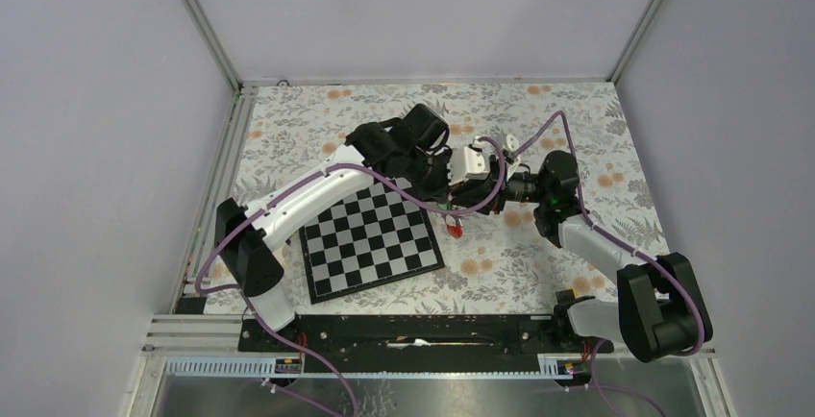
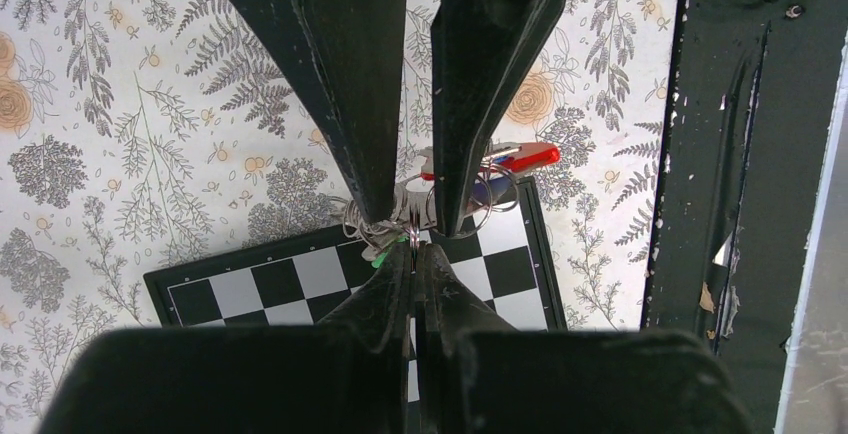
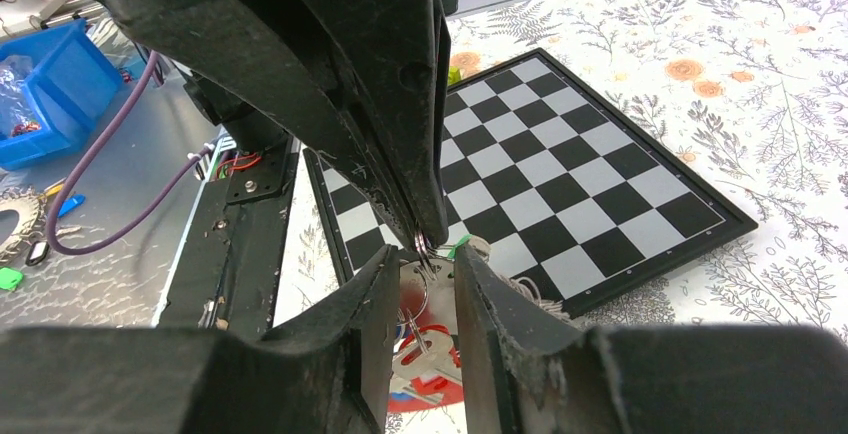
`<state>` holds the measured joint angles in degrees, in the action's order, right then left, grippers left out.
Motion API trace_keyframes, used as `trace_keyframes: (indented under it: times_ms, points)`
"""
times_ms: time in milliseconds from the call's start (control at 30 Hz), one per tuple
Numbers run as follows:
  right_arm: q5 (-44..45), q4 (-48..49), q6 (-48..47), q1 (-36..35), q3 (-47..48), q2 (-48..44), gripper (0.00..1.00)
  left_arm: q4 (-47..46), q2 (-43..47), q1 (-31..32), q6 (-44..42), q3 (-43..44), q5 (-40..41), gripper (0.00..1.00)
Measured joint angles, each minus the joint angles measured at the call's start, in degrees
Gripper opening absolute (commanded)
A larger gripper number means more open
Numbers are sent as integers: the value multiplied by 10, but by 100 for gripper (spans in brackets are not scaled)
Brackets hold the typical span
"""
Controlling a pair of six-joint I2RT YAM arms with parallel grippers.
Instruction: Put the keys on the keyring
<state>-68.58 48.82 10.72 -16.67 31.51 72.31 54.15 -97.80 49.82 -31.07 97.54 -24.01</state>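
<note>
My two grippers meet above the far right corner of the chessboard. The left gripper is shut on a thin metal split ring. The right gripper is closing on a flat grey piece of the same bunch. A silver key hangs from the ring below my right fingers. A red, white and blue piece hangs beside it; I cannot tell if it is the red keyring loop or a key tag. It also shows in the top view. A green tag sticks out by the left fingertips.
The chessboard lies under the bunch on the flowered tablecloth. Pale thin wire loops hang from the bunch. The black base rail runs along the near edge. A blue bin stands beyond the table.
</note>
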Motion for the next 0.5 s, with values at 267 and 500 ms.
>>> trace_keyframes:
  times_ms: [267, 500]
  points:
    - [0, 8, 5, -5, 0, 5, 26, 1, -2, 0, 3, 2, -3, 0]
    - [0, 8, 7, -9, 0, 10, 13, 1, -7, 0, 8, 3, -10, 0]
